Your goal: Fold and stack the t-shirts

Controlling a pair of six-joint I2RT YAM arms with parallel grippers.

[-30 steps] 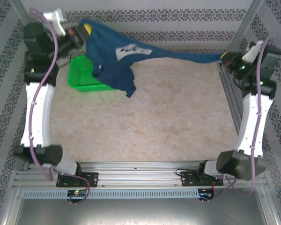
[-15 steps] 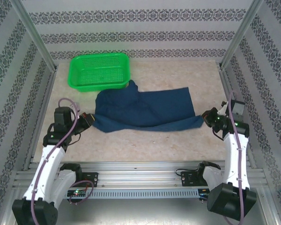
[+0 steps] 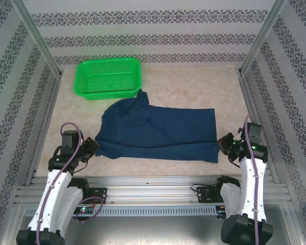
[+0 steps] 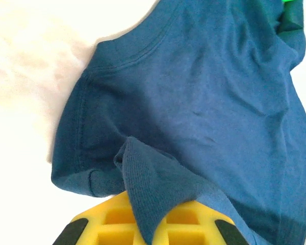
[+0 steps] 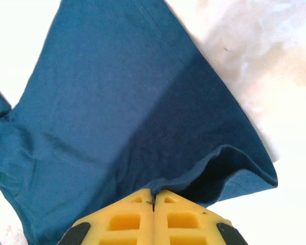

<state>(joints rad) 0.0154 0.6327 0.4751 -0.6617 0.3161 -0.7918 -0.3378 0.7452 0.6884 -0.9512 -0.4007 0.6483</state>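
A: Status? Biggest first.

B: Table (image 3: 194, 87): beige marbled top. t-shirt (image 3: 158, 132) lies mid-table toward the near side, spread L-R, plain navy side up. Flat at the R end, rumpled at the L end. One lobe pokes toward the green basket (image 3: 110, 94) in the far-L corner. Touching the rim or just beside it: can't tell from top cam.

A: Grippers?

B: L gripper (image 3: 94, 144) is at the shirt's near-L corner, R gripper (image 3: 222, 144) at its near-R corner. Both held above the tabletop. Too small in top cam to read fingers.

A: Wrist cams?

B: L wrist: yellow fingers (image 4: 112, 224) closed, with a hem fold running down between them. Tips are buried under cloth, frame cuts off the rest. Basket is just a green sliver, top-R corner. R wrist: fingers (image 5: 127, 219) pressed together, seam visible, shirt edge pinched at the tips and a raised fold beside them. Pinch point itself is in shadow.
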